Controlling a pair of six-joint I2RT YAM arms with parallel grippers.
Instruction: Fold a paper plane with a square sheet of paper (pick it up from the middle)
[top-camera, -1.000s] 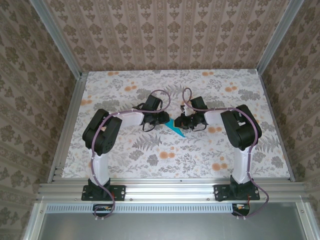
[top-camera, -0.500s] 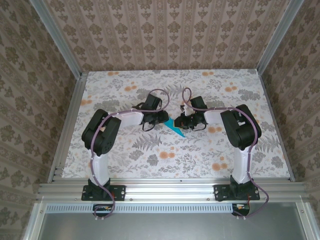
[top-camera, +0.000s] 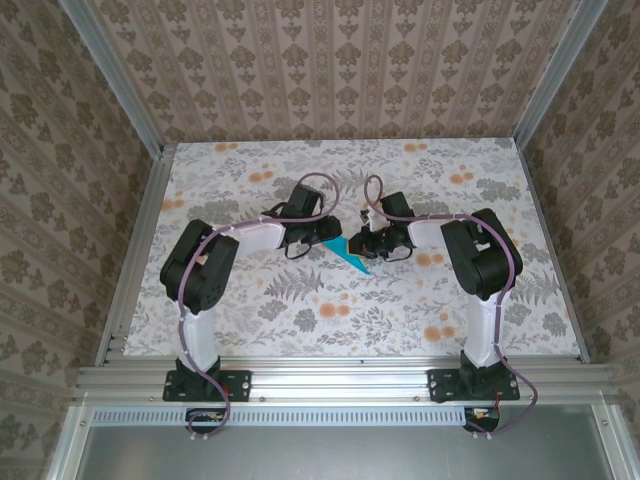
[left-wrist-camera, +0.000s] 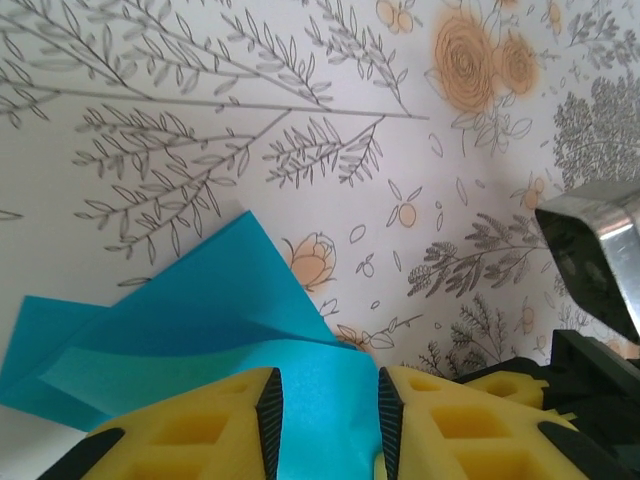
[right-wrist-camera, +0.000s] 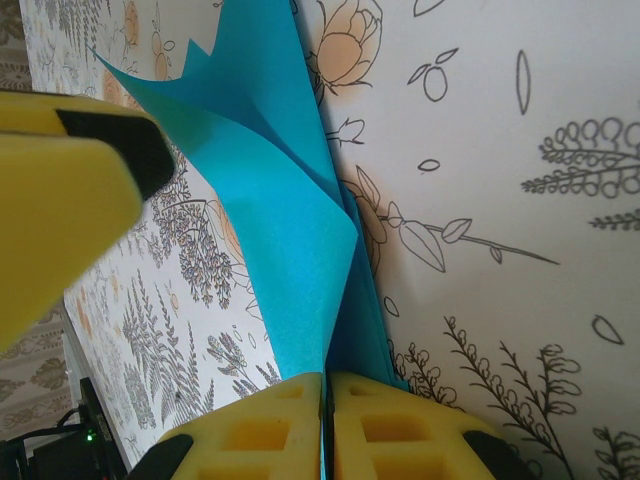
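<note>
The teal-blue paper (top-camera: 353, 263) is folded into a narrow pointed shape near the middle of the table, between the two wrists. My right gripper (right-wrist-camera: 326, 425) is shut on one end of it, and the folded layers (right-wrist-camera: 292, 235) fan out away from the fingers. My left gripper (left-wrist-camera: 328, 420) is open, with a strip of the paper (left-wrist-camera: 200, 320) lying in the gap between its black pads (left-wrist-camera: 268, 418). In the top view the left gripper (top-camera: 333, 235) and right gripper (top-camera: 360, 245) nearly meet over the paper.
The floral tablecloth (top-camera: 300, 300) covers the table, which has aluminium rails (top-camera: 330, 378) along its edges and patterned walls around it. The left gripper's yellow finger (right-wrist-camera: 60, 180) sits close beside the paper in the right wrist view. Part of the right arm (left-wrist-camera: 598, 265) shows at the left wrist view's right edge.
The left arm has shifted slightly, bringing its gripper a little higher. The right arm and the paper have barely moved.
</note>
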